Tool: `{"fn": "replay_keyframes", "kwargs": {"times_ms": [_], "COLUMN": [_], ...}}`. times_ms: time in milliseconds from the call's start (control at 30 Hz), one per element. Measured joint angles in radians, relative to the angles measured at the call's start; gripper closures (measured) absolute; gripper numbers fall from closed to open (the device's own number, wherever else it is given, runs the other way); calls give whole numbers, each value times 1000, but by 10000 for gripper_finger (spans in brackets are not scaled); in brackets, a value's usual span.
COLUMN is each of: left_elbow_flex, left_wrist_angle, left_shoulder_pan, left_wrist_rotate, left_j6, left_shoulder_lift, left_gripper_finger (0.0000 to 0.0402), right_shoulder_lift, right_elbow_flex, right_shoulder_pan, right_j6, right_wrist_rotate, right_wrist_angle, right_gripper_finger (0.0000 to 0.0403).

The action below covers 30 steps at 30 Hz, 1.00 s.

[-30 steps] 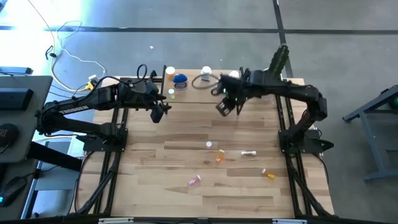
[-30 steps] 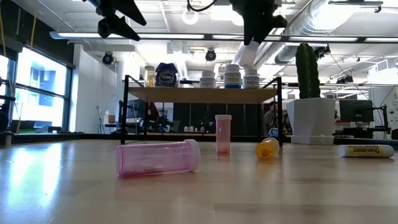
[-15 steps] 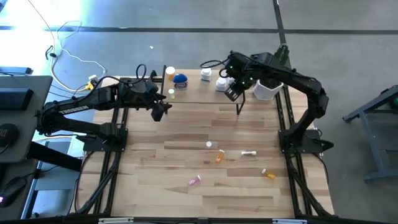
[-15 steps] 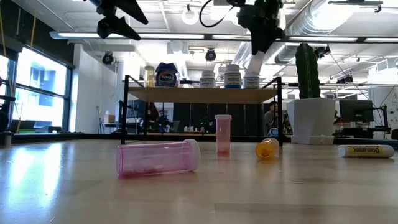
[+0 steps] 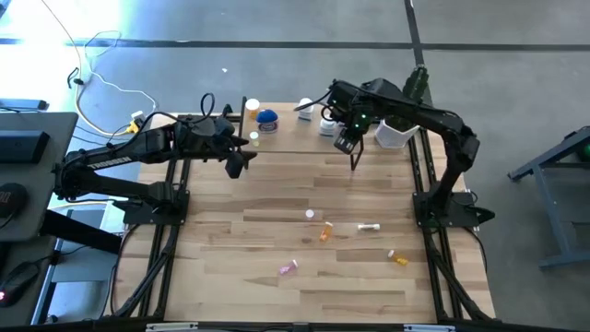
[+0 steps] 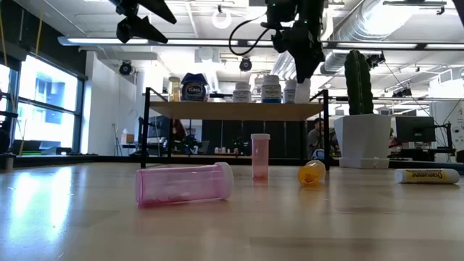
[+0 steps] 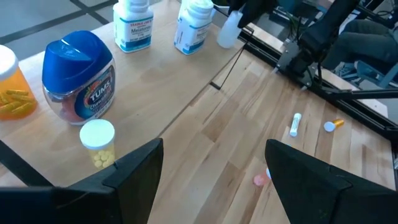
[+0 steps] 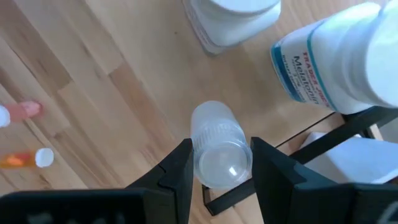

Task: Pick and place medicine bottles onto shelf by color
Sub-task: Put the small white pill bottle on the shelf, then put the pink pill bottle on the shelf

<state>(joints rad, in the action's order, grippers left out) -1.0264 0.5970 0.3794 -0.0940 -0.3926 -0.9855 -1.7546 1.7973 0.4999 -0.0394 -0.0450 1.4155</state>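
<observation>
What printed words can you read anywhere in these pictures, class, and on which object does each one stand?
"TUMS": on the blue-lidded jar on the shelf.
"TRADER JOE'S" and "Melatonin": on the white bottle seen from the right wrist.
Label on the white tube lying on the table: too blurred to read.
The small print on the other white bottles: too small.

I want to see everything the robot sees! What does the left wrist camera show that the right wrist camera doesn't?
Only the left wrist view: the blue-lidded Tums jar, an orange bottle and a small yellow-pill bottle on the shelf.

Both: the right gripper shut on a small clear bottle, the two white melatonin bottles and the table's scattered bottles.
</observation>
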Motion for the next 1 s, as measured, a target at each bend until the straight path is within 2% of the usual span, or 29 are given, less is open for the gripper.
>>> {"fn": "replay_keyframes", "kwargs": {"times_ms": [167,300,667,1000], "left_elbow_flex": [0,0,0,0], "left_wrist_angle": [0,1,4,3], "left_shoulder_pan": [0,0,0,-28], "left_wrist_rotate": [0,0,1,7], "left_j6": [-1,1,33,-70], "left_shoulder_lift": [0,0,-7,-21], "left_gripper_finger": [131,131,131,131], "right_shoulder_lift": [-4,-5,-7,32], "right_elbow_flex": [1,1,0,0], "right_shoulder_pan": [0,0,10,17], "right_j6": [22,26,46,-31], "right_wrist_rotate": [-7,-7,-7,-7], "right_wrist_angle": [0,-5,-62,-28], "right_gripper_finger": [287,272,174,165]}}
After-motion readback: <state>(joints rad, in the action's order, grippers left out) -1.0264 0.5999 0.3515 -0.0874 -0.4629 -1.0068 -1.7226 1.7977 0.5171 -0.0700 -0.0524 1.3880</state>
